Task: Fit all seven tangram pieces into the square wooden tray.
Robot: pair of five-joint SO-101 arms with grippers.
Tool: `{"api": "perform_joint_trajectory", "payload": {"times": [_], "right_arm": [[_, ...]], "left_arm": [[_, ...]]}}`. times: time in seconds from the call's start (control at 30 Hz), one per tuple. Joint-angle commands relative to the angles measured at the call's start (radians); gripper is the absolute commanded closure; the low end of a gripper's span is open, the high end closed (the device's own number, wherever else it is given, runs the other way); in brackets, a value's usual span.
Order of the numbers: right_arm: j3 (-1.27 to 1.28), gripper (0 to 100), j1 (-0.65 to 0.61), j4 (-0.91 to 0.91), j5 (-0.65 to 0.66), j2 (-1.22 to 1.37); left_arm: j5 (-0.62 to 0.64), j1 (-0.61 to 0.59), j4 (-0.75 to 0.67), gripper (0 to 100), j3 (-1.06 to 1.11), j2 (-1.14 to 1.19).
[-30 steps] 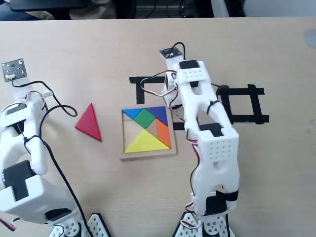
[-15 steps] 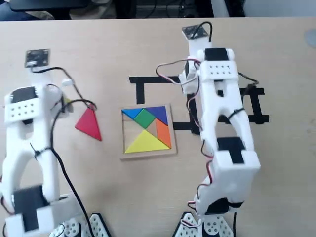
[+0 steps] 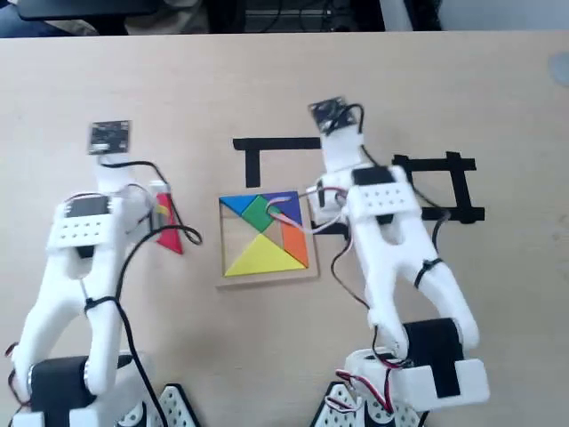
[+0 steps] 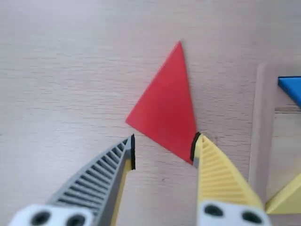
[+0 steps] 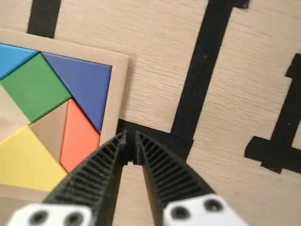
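Two white arms rise from the lower edge of the high view, the left arm [image 3: 76, 267] at lower left and the right arm [image 3: 391, 240] at lower right, on a pale wood-grain table [image 3: 267, 80].

At mid-left, the left gripper [image 4: 163, 148] is spread wide just above the table. Its grey and yellow fingers straddle one corner of the red triangle [image 4: 167, 108], gripping nothing. That piece lies flat on the table, outside and just left of the square wooden tray [image 3: 267, 277], partly under the arm in the high view.

The tray sits at the centre of the frame. Six pieces lie flat in it:
- a large yellow triangle [image 3: 260, 256] along its near edge
- an orange piece [image 3: 294, 240] on its right
- a small tan triangle [image 5: 49, 132] in the middle
- a green square [image 3: 260, 213]
- a dark blue triangle [image 3: 289, 203] at the far right corner
- a light blue triangle [image 3: 236, 204] at the far left corner

Bare tray floor shows along the tray's left side.

The right gripper [image 5: 130, 146] is closed and empty, its black ribbed fingertips meeting. It hangs over a strip of black tape [image 5: 197, 80] just beside the tray's right rim.

Farther back, more black tape forms an open bracket beyond the tray and a square outline at centre right.
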Motion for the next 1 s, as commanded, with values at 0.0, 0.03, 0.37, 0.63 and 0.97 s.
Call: {"api": "perform_joint_trajectory", "payload": {"times": [0.0,0.03,0.37,0.63,0.97], "right_arm": [[0.004,98.7,-0.009,-0.037,0.023,-0.024],[0.004,98.7,-0.009,-0.041,0.032,-0.008],[-0.021,98.7,0.032,-0.11,0.04,0.104],[-0.038,98.7,0.069,-0.115,0.04,0.111],[-0.041,98.7,0.071,-0.12,0.04,0.113]], "left_arm": [[0.005,0.024,-0.046,78,-0.047,0.054],[-0.023,0.01,-0.068,78,-0.076,0.083],[-0.371,-0.197,-0.127,96,-0.394,0.359],[-0.608,-0.188,-0.118,97,-0.506,0.623],[-0.629,-0.064,0.137,97,-0.526,0.595]]}}
